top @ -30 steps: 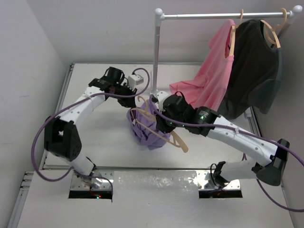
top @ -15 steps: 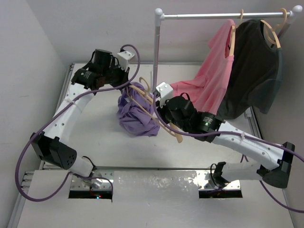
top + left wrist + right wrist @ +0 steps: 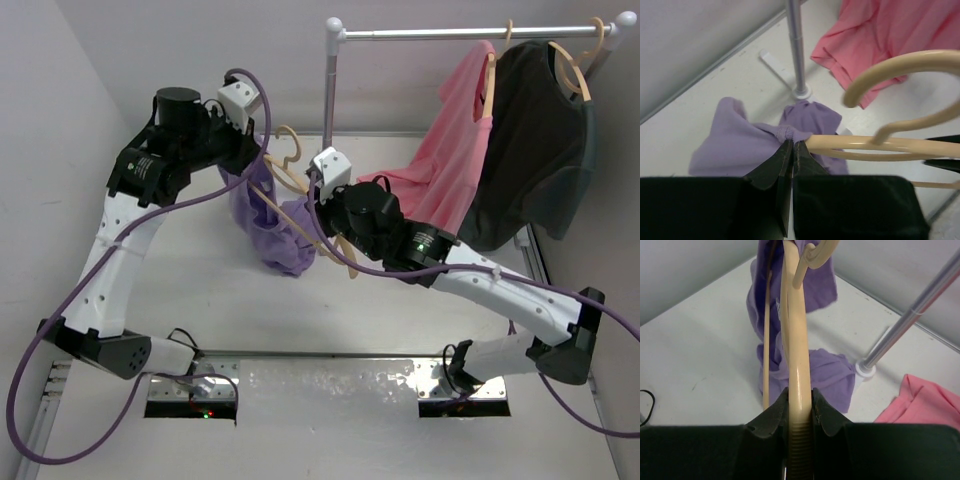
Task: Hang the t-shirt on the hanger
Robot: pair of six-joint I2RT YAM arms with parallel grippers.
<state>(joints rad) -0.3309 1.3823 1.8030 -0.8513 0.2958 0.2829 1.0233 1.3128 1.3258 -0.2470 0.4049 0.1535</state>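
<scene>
The lavender t-shirt (image 3: 262, 222) hangs bunched in the air above the table, draped on the tan hanger (image 3: 290, 170). My left gripper (image 3: 243, 150) is shut on the shirt's collar (image 3: 788, 133), right where the cloth meets the hanger's arm (image 3: 875, 145). My right gripper (image 3: 322, 205) is shut on the hanger's other arm (image 3: 796, 370) and holds it up. The shirt (image 3: 805, 365) hangs along the hanger's far end in the right wrist view. The hanger's hook (image 3: 900, 67) curves up at the right of the left wrist view.
A metal rack with a pole (image 3: 328, 110) and top rail (image 3: 470, 32) stands at the back. A pink shirt (image 3: 445, 165) and a black shirt (image 3: 535, 150) hang from it on like hangers. The pole's foot (image 3: 801, 91) stands close behind the lavender shirt.
Both arms have lifted the hanger and shirt up and back to the left. The shirt has left the table and now hangs in the air.
</scene>
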